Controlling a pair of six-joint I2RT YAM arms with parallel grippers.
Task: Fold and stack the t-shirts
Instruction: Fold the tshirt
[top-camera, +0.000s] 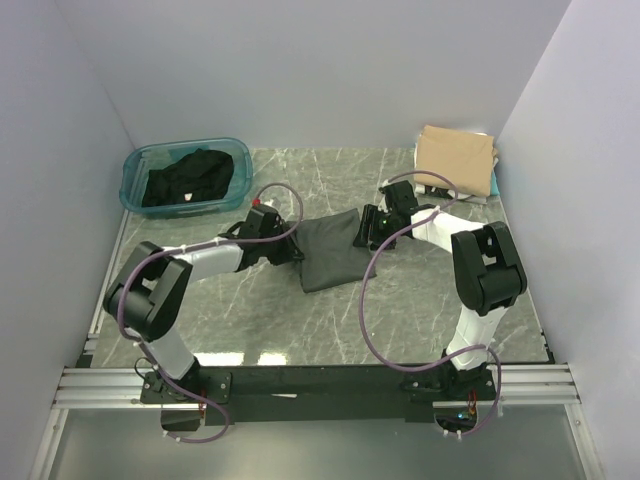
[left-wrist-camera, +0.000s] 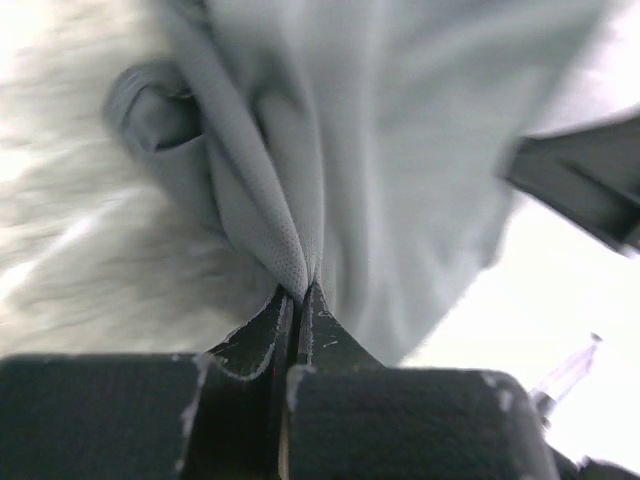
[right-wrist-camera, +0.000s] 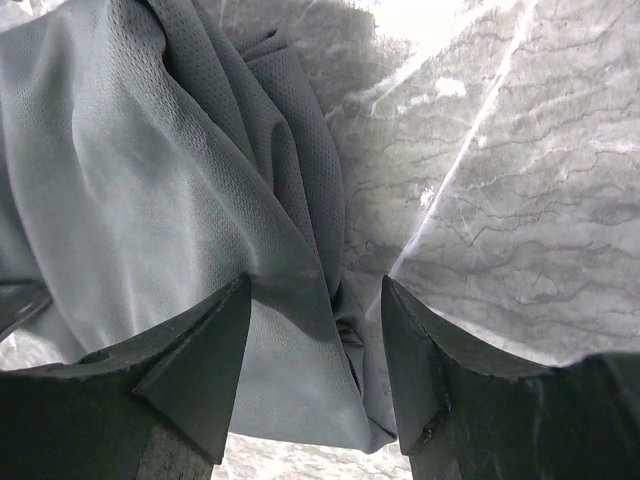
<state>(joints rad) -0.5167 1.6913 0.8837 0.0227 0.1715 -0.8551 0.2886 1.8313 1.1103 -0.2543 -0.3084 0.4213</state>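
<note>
The dark grey cloth t-shirt (top-camera: 327, 260) looks soft and floppy. Left jaws pinch its left edge. Right jaws are open around its right folds; grab there.

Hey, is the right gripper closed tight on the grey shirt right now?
No, the right gripper is open: its fingers stand apart, with a fold of the charcoal-grey t-shirt lying between them.
</note>
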